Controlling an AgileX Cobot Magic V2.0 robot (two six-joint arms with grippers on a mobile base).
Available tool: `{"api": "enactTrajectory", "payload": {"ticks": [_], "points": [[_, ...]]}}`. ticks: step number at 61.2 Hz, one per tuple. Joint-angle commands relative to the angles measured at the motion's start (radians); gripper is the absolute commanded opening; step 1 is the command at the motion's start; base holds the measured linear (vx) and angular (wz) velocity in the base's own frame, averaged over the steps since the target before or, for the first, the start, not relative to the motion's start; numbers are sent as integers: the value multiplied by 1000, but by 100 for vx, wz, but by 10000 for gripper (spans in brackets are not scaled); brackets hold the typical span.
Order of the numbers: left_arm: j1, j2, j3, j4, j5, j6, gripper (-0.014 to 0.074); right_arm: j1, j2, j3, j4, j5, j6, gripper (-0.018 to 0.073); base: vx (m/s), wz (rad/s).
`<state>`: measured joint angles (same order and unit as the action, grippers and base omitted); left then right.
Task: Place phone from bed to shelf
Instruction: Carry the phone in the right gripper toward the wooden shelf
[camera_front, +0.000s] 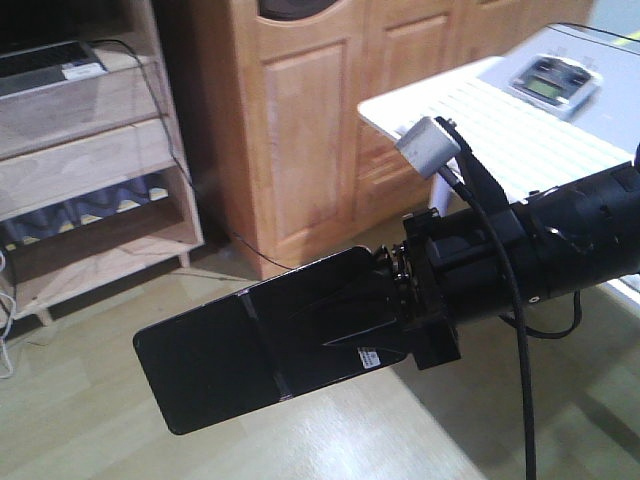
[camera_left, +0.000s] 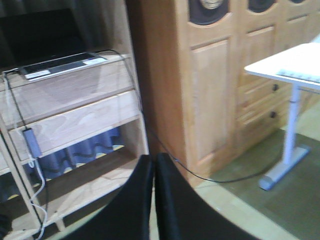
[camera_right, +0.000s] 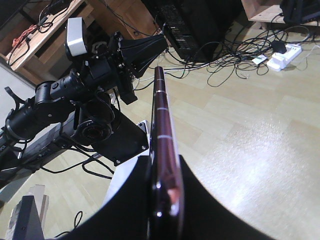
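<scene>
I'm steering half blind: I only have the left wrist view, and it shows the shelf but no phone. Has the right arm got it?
Observer: Yes. The right gripper is shut on one end of the phone.
Operator: Is it over the shelf yet?
Observer: No. In the front view it hangs over the floor, with the shelf farther back on the left.
Operator: Is my left arm in its way?
Observer: Possibly. The right wrist view shows the left gripper just past the phone's far end; the gap can't be judged.
</scene>
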<state>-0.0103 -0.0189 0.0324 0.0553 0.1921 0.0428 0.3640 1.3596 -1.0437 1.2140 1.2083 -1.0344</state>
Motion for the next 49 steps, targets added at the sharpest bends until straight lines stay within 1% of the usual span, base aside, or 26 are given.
{"api": "enactTrajectory", "payload": {"ticks": [1, 49], "points": [[-2, -5, -26, -4, -73, -4, 1, 0, -32, -26, 88, 81, -4, -1, 46, 33], [-2, -5, -26, -4, -73, -4, 1, 0, -32, -26, 88, 81, -4, -1, 45, 38]]}}
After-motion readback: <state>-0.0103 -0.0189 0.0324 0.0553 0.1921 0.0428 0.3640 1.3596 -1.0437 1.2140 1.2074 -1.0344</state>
